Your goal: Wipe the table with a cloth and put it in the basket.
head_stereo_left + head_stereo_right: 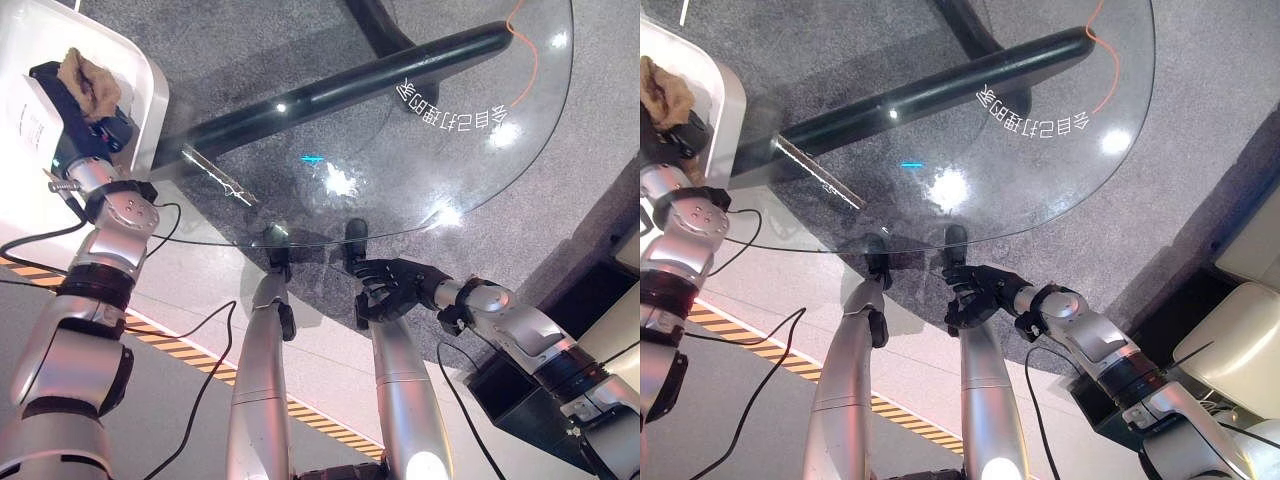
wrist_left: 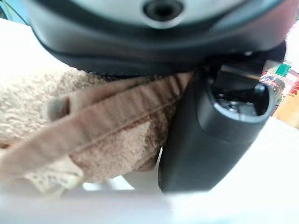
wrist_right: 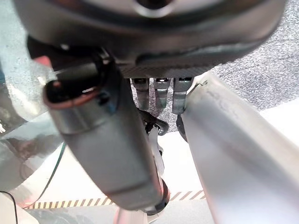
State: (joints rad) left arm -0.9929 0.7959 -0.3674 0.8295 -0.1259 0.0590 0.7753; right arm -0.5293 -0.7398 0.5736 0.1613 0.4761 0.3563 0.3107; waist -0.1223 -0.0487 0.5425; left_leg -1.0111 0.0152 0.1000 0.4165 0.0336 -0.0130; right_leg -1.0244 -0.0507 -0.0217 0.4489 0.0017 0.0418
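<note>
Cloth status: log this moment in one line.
left hand: shut on cloth, over basket | right hand: idle, near glass table edge

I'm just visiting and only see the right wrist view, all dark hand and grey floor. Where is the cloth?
Observer: The cloth is in the left hand, pressed against its thumb.
Operator: And where is that hand?
Observer: Over the white basket, to the robot's left of the glass table.
Operator: What is the right hand doing, then?
Observer: The right hand is open and empty, low by the table's near edge.
</note>
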